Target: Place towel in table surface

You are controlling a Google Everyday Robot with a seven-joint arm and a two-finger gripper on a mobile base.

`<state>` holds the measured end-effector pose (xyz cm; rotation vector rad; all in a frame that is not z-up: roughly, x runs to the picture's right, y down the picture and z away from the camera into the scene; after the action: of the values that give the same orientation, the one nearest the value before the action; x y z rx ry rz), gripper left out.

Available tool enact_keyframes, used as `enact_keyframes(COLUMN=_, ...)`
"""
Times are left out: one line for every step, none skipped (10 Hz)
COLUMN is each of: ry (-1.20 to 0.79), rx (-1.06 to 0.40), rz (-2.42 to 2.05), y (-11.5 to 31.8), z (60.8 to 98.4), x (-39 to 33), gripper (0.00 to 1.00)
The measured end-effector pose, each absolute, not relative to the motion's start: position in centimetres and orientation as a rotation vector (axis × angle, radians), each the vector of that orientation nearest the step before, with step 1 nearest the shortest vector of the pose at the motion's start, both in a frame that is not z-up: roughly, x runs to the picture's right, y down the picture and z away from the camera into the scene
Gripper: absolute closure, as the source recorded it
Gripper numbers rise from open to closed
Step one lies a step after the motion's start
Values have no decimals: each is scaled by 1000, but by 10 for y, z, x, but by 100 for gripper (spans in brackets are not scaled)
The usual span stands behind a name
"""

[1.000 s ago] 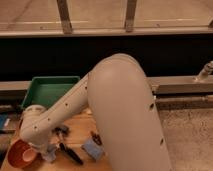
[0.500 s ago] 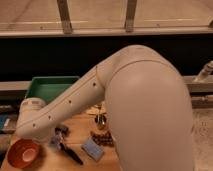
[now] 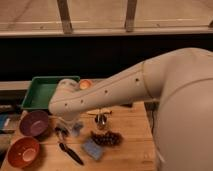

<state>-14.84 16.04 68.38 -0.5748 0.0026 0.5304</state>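
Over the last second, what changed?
The arm swung right, its wrist end leaving the left edge of the table and uncovering the purple bowl. The gripper, shut, hangs below the wrist right by the towel; whether it holds it I can't tell. Green tray, orange bowl, sponge and black utensil stayed put.

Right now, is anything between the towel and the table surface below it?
Nothing visible does. The end effector, low over the table's left part, seems shut on the towel; bare table surface lies beneath, purple bowl to its left, black utensil nearer the camera.
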Motion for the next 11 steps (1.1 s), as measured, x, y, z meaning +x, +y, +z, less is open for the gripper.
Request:
enact_keyframes(ry=3, rx=-574, rz=562, y=155, z=682, x=-134, gripper=100)
enact_keyframes(ry=3, rx=-575, rz=568, y=154, z=682, x=-132, gripper=100)
enact_keyframes(ry=3, rx=-576, rz=568, y=154, z=681, x=-132, gripper=100)
enact_keyframes(ry=2, rx=-576, rz=566, y=154, z=681, x=-134, gripper=100)
enact_keyframes(ry=2, rx=-577, rz=567, y=155, z=681, x=-134, gripper=100)
enact_keyframes(ry=6, rx=-577, rz=566, y=155, z=682, x=-133, gripper=100)
enact_keyframes(ry=16, rx=-577, rz=562, y=156, z=684, x=-132, gripper=100)
enact_keyframes(ry=45, rx=-577, rz=574, y=157, z=687, x=-129, gripper=100)
enact_keyframes(ry=68, rx=-568, rz=607, y=153, z=689, x=-118, gripper=100)
enact_keyframes(ry=99, rx=-552, rz=642, y=147, z=691, x=-97, gripper=100)
enact_keyframes(ry=122, rx=-536, rz=687, y=141, z=688, x=-72, gripper=100)
